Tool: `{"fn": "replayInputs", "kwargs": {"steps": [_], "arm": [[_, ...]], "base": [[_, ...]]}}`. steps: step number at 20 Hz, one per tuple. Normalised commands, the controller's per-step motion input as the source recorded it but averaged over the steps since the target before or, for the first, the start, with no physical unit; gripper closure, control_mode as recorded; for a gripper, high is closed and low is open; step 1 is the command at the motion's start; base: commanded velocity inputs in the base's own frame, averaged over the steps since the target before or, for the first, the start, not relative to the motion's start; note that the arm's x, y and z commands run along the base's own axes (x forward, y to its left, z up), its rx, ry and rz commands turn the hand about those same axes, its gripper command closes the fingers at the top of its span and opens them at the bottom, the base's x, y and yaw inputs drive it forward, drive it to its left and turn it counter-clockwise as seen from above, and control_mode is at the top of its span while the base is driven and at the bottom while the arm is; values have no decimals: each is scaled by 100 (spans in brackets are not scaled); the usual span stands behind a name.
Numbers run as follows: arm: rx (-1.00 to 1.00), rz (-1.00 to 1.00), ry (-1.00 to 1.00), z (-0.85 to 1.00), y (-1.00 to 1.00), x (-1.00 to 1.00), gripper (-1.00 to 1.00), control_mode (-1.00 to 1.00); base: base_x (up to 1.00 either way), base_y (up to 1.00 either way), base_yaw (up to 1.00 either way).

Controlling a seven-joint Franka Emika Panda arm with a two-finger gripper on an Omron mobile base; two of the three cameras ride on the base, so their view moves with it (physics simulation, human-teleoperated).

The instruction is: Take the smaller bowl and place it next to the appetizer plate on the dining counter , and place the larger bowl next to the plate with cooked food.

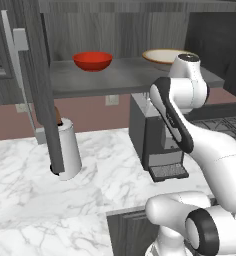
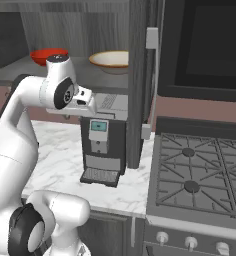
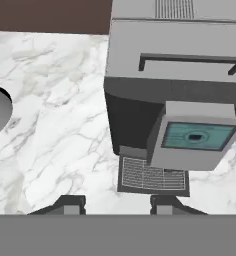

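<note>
Above the marble counter (image 3: 55, 125) and coffee machine (image 3: 180, 100), the pincer (image 3: 117, 202) hangs part open, holding nothing. Red bowl (image 1: 92, 60) and cream bowl (image 1: 160, 56) sit apart on the shelf (image 1: 100, 80).

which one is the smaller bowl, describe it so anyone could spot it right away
Find the grey open shelf above the marble counter and the coffee machine. Two bowls sit on it; the smaller bowl is the plain glossy red one, apart from the wider cream, golden-rimmed larger bowl.
</note>
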Motion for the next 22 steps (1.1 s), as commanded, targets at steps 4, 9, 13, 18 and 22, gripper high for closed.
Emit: {"fn": "replayInputs", "kwargs": {"steps": [4, 9, 13, 18, 22], "arm": [[0, -3, -7, 5, -5, -12, -100, -100], [0, -17, -50, 57, 0, -12, -100, -100], [7, -26, -41, 40, -3, 0, -100, -100], [25, -32, -19, 41, -1, 0, -100, -100], [31, -17, -7, 71, -22, 0, -100, -100]], "base": [[0, 0, 0], [0, 0, 0], [0, 0, 0], [0, 0, 0], [0, 0, 0]]}}
